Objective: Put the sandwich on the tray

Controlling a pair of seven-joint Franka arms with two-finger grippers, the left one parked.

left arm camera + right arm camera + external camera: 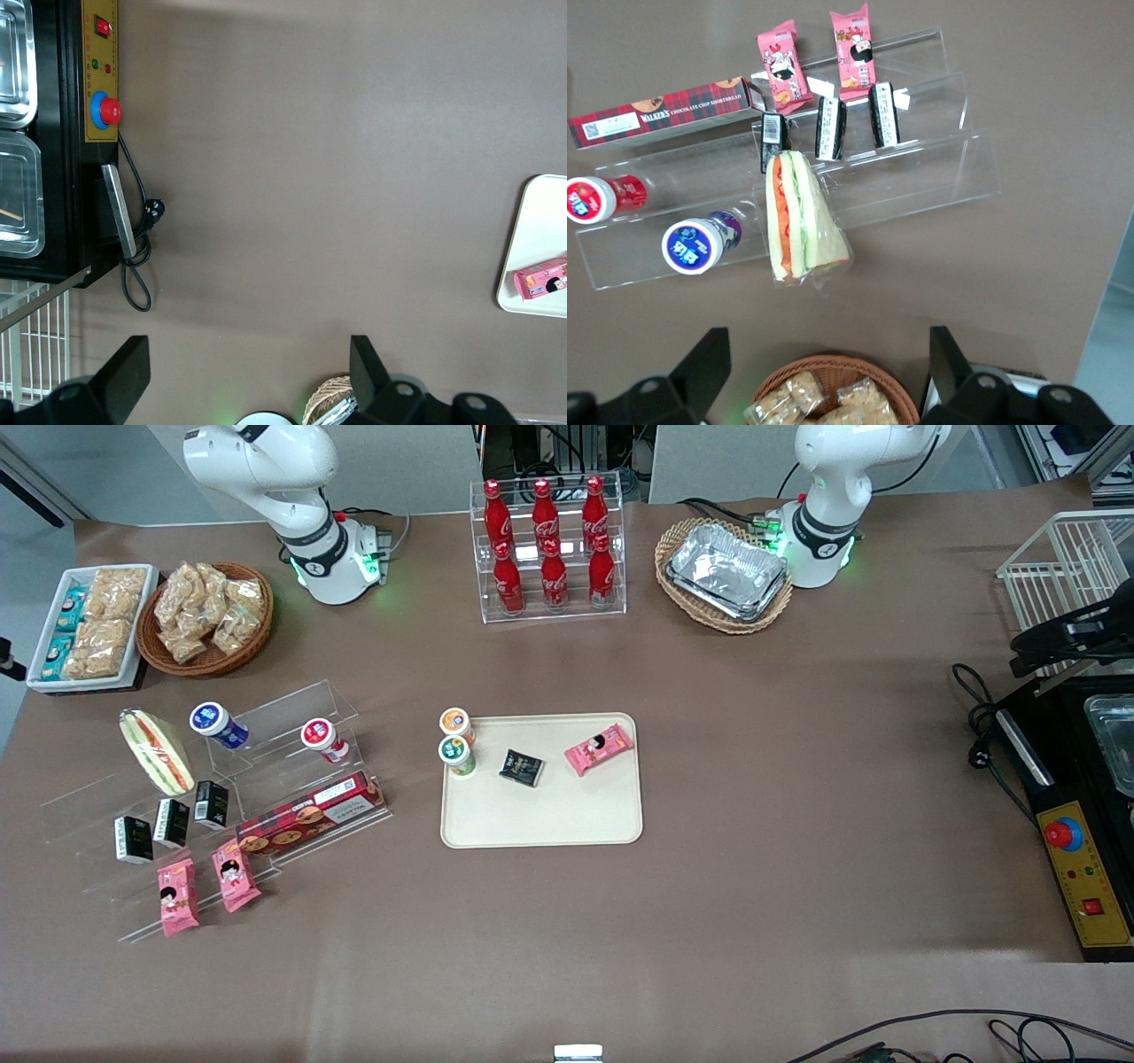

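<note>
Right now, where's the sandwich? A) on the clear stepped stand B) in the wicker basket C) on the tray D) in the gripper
A: the sandwich lies on the clear stand; the open gripper hovers above it, and the tray holds only snacks.

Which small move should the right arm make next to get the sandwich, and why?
Probably lower straight down toward the sandwich. The gripper is open and hangs high above it, holding nothing, and the sandwich lies untouched on the clear acrylic stand, far from the tray.
</note>
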